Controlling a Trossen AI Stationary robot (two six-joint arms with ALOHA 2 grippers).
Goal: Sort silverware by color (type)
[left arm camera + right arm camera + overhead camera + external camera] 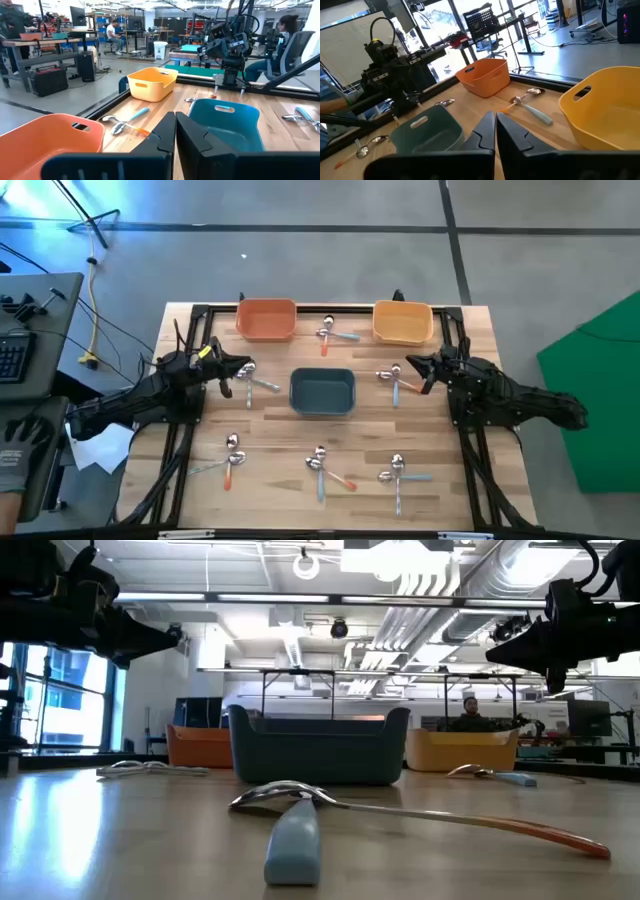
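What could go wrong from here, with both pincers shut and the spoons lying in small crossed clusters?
Each cluster of spoons, like the one between the orange bin and yellow bin at, mixes handle colours that touch or cross, so one grasp may drag a neighbour along. The thin handles lie flat on the table, so a pinch could slip. The left pincer and right pincer both flank the dark blue bin, and could crowd each other there.

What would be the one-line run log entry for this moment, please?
phase: before first pick | left gripper: shut, empty, above table | right gripper: shut, empty, above table | spoons: scattered on table | bins: no spoons visible inside
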